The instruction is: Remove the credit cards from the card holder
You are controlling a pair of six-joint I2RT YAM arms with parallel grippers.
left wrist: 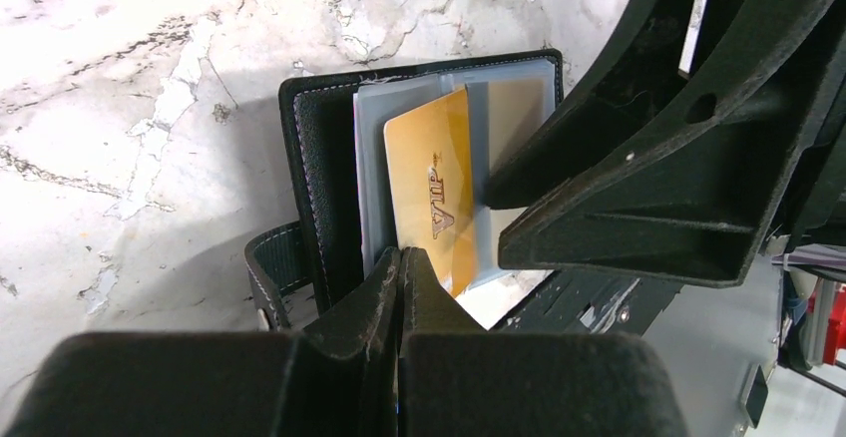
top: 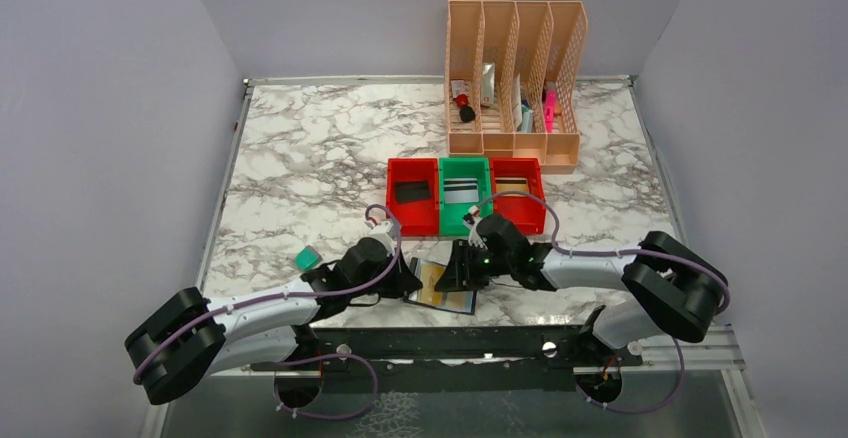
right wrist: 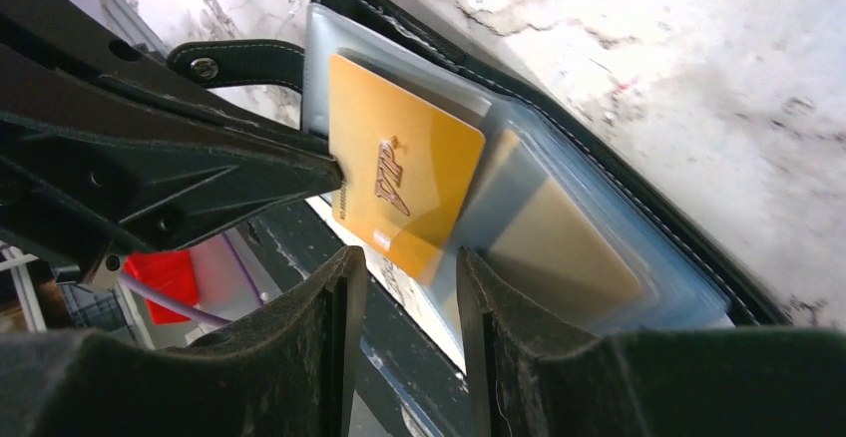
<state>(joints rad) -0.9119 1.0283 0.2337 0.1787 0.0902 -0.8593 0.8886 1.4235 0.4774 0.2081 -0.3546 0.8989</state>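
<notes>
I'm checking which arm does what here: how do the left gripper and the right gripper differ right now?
The left gripper is shut, while the right gripper is open. The left gripper is at the edge of the gold card; the right gripper holds nothing, its fingers apart near the corner of the gold card. Both are black and meet at the open card holder.

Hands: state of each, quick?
Left hand: closed at the edge of the gold card; grip unclear.
Right hand: open, holding nothing, beside the gold card.
</notes>
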